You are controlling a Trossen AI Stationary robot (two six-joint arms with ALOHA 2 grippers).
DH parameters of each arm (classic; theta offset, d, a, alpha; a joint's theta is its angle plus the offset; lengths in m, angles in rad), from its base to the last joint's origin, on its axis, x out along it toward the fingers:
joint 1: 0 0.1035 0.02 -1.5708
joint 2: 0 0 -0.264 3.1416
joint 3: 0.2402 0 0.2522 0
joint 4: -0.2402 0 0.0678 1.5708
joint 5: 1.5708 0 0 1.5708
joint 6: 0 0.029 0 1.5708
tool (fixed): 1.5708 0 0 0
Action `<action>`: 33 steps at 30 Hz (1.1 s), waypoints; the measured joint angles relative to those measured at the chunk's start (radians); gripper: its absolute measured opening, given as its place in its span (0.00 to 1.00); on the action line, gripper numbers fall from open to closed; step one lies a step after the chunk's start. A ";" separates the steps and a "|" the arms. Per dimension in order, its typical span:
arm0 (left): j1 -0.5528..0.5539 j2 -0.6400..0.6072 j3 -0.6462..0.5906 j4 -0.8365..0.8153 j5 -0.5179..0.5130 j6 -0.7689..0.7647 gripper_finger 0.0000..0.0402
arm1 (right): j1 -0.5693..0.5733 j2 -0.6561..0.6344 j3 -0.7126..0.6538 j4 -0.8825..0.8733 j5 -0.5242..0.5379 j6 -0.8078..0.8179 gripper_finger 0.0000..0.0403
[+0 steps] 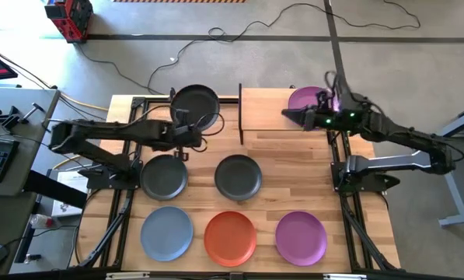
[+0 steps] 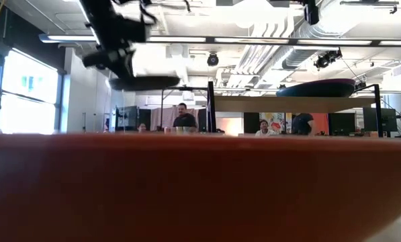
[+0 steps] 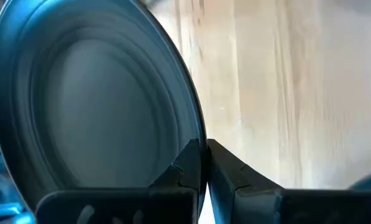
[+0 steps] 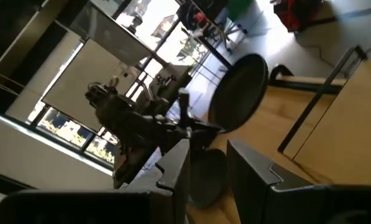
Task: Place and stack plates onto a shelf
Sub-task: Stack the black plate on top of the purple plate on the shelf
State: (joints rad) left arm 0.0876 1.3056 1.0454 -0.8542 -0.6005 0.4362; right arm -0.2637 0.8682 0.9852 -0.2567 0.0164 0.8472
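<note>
Here the left gripper (image 1: 186, 124) has its jaws clenched on a black plate (image 1: 194, 103), held above the surface at eleven o'clock, just beside the shelf (image 1: 270, 123). The right gripper (image 1: 291, 115), jaws released, hangs over the shelf at one o'clock, beside a purple plate (image 1: 305, 99) lying there.

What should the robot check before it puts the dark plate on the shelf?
1. Left gripper shut on the dark plate: ok.
2. Plate lifted clear of the table: ok, the low view shows it in the air.
3. Bare room on the shelf beside the purple plate: ok.
4. Right gripper clear of that spot: not ok, it is over the shelf.
5. Plate level: cannot tell.
</note>
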 joint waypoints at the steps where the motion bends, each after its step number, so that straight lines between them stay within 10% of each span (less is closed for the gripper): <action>1: -0.015 -0.024 0.000 -0.011 0.002 0.024 0.00 | 0.020 0.014 0.000 0.000 0.013 0.010 0.22; 14: -0.248 -0.094 0.000 -0.043 0.041 0.334 0.00 | 0.216 0.222 0.000 -0.011 0.150 0.196 0.22; 33: -0.360 0.071 0.000 -0.081 0.112 0.316 0.00 | 0.245 0.491 0.000 -0.006 0.197 0.341 0.22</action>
State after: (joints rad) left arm -0.2726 1.3761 1.0451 -0.9356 -0.4881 0.7525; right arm -0.0185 1.3595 0.9852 -0.2626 0.2134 1.1887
